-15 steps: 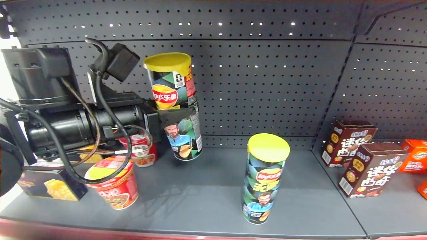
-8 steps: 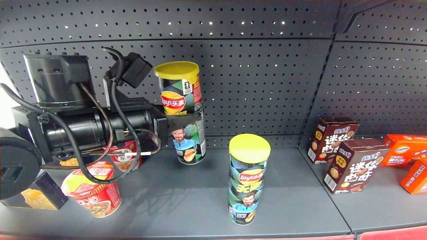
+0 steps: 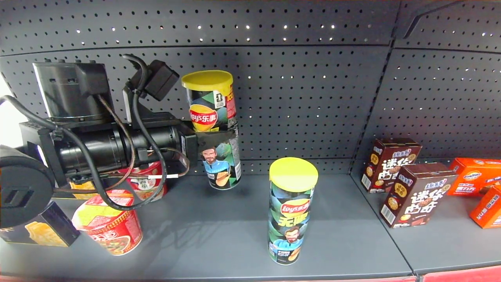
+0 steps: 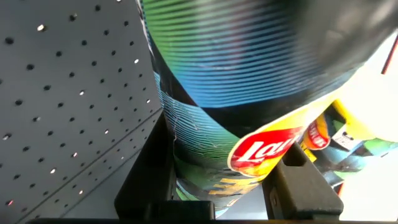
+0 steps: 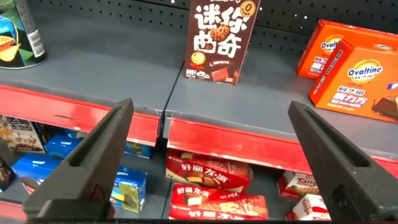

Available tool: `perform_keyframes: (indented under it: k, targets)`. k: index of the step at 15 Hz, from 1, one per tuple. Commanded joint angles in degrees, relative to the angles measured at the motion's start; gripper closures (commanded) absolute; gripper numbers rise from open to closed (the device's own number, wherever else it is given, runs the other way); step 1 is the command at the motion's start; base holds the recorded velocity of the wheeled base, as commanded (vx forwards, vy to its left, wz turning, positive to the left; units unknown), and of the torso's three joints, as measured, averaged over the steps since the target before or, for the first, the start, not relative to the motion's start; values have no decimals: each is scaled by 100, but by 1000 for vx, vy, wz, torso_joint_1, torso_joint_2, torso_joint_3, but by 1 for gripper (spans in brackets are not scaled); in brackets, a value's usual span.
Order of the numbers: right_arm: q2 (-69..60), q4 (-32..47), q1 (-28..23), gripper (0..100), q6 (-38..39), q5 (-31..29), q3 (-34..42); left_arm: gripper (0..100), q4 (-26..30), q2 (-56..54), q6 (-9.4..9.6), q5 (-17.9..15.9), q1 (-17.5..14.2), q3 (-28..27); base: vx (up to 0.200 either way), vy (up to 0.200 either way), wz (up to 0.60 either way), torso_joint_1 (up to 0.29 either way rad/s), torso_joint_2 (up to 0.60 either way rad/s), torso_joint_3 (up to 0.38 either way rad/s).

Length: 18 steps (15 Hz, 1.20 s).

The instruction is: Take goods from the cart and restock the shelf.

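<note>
Grip on my left side is solid: the left gripper (image 3: 214, 138) is clenched around the middle of the held chip can (image 3: 212, 117), one black finger crossing its front in the head view. In the left wrist view the left gripper (image 4: 221, 190) has a finger on each side of the can (image 4: 242, 93), pressed against its wall. The can has a yellow lid, leans slightly, and is far back by the pegboard panel (image 3: 305, 98), left of centre. Its base is in the air, clear above the shelf (image 3: 219, 231) board.

A second chip can (image 3: 292, 211) stands upright on the shelf, nearer to me and to the right of the held one, well apart from it. On the left stand a red noodle cup (image 3: 111, 229), another cup (image 3: 146, 184) farther back behind my arm, and a dark box (image 3: 41, 231) at the near left edge. To the right are two brown boxes (image 3: 417, 194) and, beyond them, orange boxes (image 3: 471, 176).

My right gripper (image 5: 211, 106) is spread wide with nothing between its fingers, low in front of the shelf's red edge (image 5: 93, 109), with a brown box (image 5: 221, 40) on the board beyond it.
</note>
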<state>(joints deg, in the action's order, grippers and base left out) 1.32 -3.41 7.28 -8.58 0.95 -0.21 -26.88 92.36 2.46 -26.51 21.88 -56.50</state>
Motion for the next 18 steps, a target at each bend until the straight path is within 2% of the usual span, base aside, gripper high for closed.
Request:
perform_keyframes:
  k: [1,6,7,10,11,12,13,16,18]
  targets:
    - [18,-1,2,0,-3,2,3,100,-1,72,0,-82,-9,-54,0,0,0,0,0,0]
    - [18,-1,2,0,-3,2,3,100,-239,362,9,-126,44,-63,0,0,0,0,0,0]
    - [18,-1,2,0,-3,2,3,100,-309,573,0,-126,9,-256,0,0,0,0,0,0]
    - [18,-1,2,0,-3,2,3,100,-1039,1048,-35,-170,18,-432,0,0,0,0,0,0]
    - [18,-1,2,0,-3,2,3,100,-1082,1056,-141,-231,62,-353,0,0,0,0,0,0]
    - [18,-1,2,0,-3,2,3,100,-1082,1056,-167,-240,79,-317,0,0,0,0,0,0]
    - [18,-1,2,0,-3,2,3,100,-1082,1109,-237,-240,220,-265,0,0,0,0,0,0]
    - [18,-1,2,0,-3,2,3,100,-1091,1215,-536,-249,387,-256,0,0,0,0,0,0]
    - [18,-1,2,0,-3,10,3,100,-1074,1320,-554,-284,413,-265,0,0,0,0,0,0]
